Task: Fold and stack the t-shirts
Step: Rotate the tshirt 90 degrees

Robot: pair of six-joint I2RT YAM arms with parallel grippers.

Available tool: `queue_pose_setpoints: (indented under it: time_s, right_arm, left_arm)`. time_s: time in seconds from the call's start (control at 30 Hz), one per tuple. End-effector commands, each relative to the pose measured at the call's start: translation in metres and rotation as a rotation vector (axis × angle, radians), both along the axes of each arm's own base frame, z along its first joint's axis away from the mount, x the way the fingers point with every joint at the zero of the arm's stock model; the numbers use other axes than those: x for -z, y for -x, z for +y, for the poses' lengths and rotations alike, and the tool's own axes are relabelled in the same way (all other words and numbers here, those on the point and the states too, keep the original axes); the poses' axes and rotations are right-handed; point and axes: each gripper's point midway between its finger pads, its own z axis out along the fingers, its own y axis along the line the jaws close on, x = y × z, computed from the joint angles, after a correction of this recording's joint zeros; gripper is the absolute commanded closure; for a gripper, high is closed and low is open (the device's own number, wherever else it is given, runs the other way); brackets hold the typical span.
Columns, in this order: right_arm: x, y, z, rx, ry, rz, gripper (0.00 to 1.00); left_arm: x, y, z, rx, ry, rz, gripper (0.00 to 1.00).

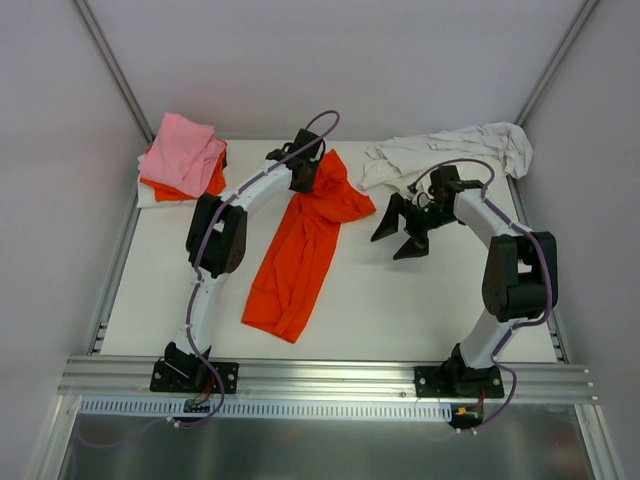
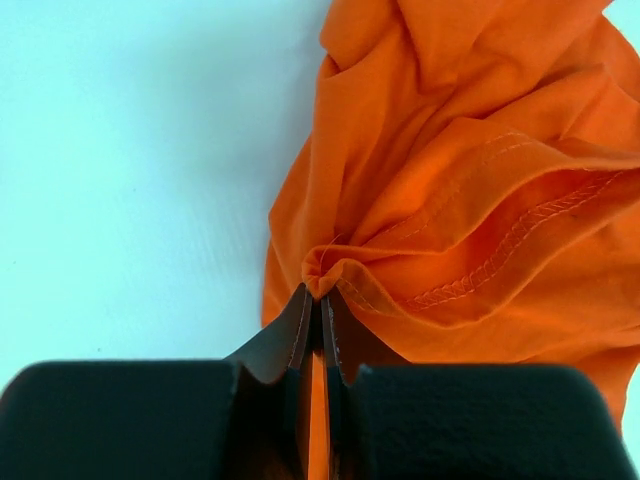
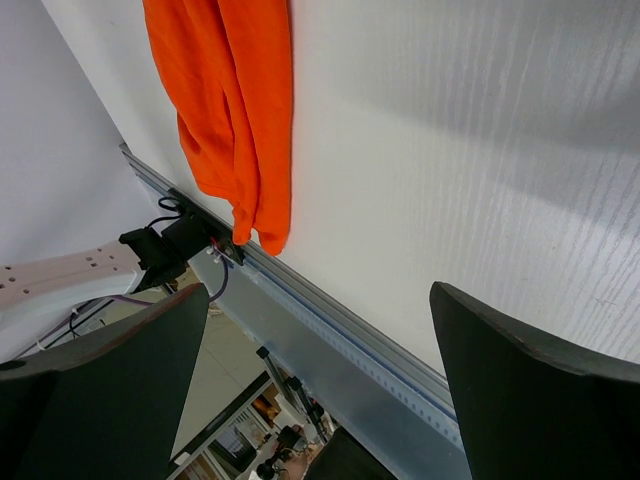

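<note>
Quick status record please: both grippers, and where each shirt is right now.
left gripper: shut, pinching a fold of the orange t-shirt at its far end
right gripper: open, holding nothing, over the table
orange t-shirt: unfolded, bunched lengthwise in the middle of the table
pink t-shirt: on top of the far-left pile, with orange and white cloth under it
white t-shirt: crumpled at the far right, not folded

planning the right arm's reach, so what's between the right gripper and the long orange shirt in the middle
Nothing: only bare white table separates the open right gripper from the orange shirt, clearest in the top view.
</note>
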Motion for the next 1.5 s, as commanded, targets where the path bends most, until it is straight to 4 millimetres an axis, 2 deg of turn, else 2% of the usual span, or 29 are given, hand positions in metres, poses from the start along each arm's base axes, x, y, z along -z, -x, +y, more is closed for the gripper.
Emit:
queue_pose_setpoints:
  time_s: [0.0, 0.03, 0.07, 0.1, 0.13, 0.3, 0.43, 0.53, 0.63, 0.67, 0.7, 0.73, 0.77, 0.8, 0.83, 0.87, 0.9, 0.93, 0.97, 1.0, 1.03, 1.13, 1.2, 1.4, 1.43, 1.47]
  right_arm:
    - [-0.003, 0.008, -0.001, -0.017, -0.015, 0.021, 0.00]
    - [-0.003, 0.008, -0.001, -0.017, -0.014, 0.022, 0.00]
    - [-0.003, 0.009, -0.001, -0.020, -0.014, 0.023, 0.01]
    - [-0.002, 0.010, -0.001, -0.019, -0.012, 0.027, 0.01]
    - [-0.002, 0.011, -0.001, -0.020, -0.012, 0.028, 0.00]
    - [0.001, 0.012, -0.001, -0.022, 0.000, 0.034, 0.01]
    - [0.003, 0.009, 0.002, -0.029, 0.014, 0.029, 0.00]
    - [0.005, 0.000, 0.005, -0.010, 0.027, 0.009, 0.00]
    - [0.002, -0.022, 0.012, 0.013, 0.040, -0.038, 0.01]
    - [-0.008, -0.038, 0.016, 0.016, 0.036, -0.084, 0.00]
    - [-0.012, -0.045, 0.023, 0.008, 0.030, -0.095, 0.01]
    - [-0.005, -0.054, 0.028, 0.005, 0.035, -0.079, 0.01]
    - [-0.007, -0.062, 0.032, 0.002, 0.041, -0.088, 0.01]
    - [-0.023, -0.081, 0.042, -0.007, 0.027, -0.147, 0.01]
    - [-0.028, -0.091, 0.048, -0.010, 0.019, -0.163, 0.00]
    - [-0.017, -0.099, 0.053, -0.017, 0.016, -0.127, 0.01]
    - [-0.037, -0.118, 0.063, -0.026, -0.012, -0.191, 0.04]
    - [-0.039, -0.127, 0.069, -0.029, -0.029, -0.196, 0.27]
    - [-0.028, -0.136, 0.076, -0.018, -0.049, -0.159, 0.52]
    - [-0.027, -0.143, 0.080, -0.008, -0.054, -0.155, 0.79]
    - [-0.036, -0.155, 0.084, 0.003, -0.066, -0.180, 1.00]
    - [-0.024, -0.167, 0.089, 0.025, -0.060, -0.163, 1.00]
    - [-0.014, -0.168, 0.086, 0.033, -0.036, -0.153, 1.00]
    - [0.030, -0.149, 0.066, 0.036, 0.060, -0.078, 1.00]
    - [0.029, -0.147, 0.065, 0.035, 0.063, -0.080, 0.93]
    - [0.031, -0.146, 0.060, 0.042, 0.083, -0.084, 0.78]
  left_arm:
    - [-0.035, -0.005, 0.022, -0.110, -0.022, -0.068, 0.98]
    - [-0.033, -0.005, 0.024, -0.118, -0.022, -0.062, 0.79]
    - [-0.031, -0.005, 0.027, -0.137, -0.022, -0.056, 0.49]
    - [-0.029, -0.003, 0.029, -0.150, -0.027, -0.050, 0.09]
    - [-0.028, -0.002, 0.029, -0.153, -0.024, -0.043, 0.01]
    - [-0.026, 0.006, 0.033, -0.173, 0.005, -0.006, 0.01]
    - [-0.031, 0.028, 0.025, -0.113, 0.140, 0.073, 0.01]
    - [-0.044, 0.065, 0.015, -0.038, 0.303, 0.163, 0.01]
    - [-0.061, 0.094, 0.007, 0.036, 0.419, 0.209, 0.01]
    - [-0.065, 0.103, 0.008, 0.040, 0.429, 0.228, 0.01]
    - [-0.072, 0.112, 0.003, 0.069, 0.469, 0.240, 0.01]
    - [-0.081, 0.125, 0.002, 0.095, 0.501, 0.244, 0.01]
    - [-0.087, 0.131, 0.000, 0.109, 0.523, 0.246, 0.01]
    - [-0.094, 0.139, -0.005, 0.136, 0.556, 0.254, 0.01]
    - [-0.102, 0.149, -0.002, 0.147, 0.571, 0.246, 0.01]
    - [-0.106, 0.153, -0.001, 0.147, 0.575, 0.240, 0.01]
    - [-0.110, 0.156, 0.000, 0.148, 0.584, 0.233, 0.01]
    - [-0.116, 0.164, 0.000, 0.161, 0.597, 0.228, 0.02]
    - [-0.119, 0.167, 0.001, 0.160, 0.600, 0.225, 0.01]
    - [-0.121, 0.170, 0.001, 0.160, 0.605, 0.224, 0.01]
    - [-0.126, 0.173, 0.003, 0.162, 0.613, 0.218, 0.01]
    - [-0.136, 0.181, 0.003, 0.167, 0.630, 0.216, 0.01]
    - [-0.142, 0.184, 0.003, 0.168, 0.640, 0.217, 0.02]
    - [-0.154, 0.189, 0.000, 0.200, 0.650, 0.238, 0.01]
    - [-0.157, 0.190, -0.001, 0.213, 0.652, 0.239, 0.01]
    - [-0.158, 0.189, -0.002, 0.217, 0.648, 0.240, 0.01]
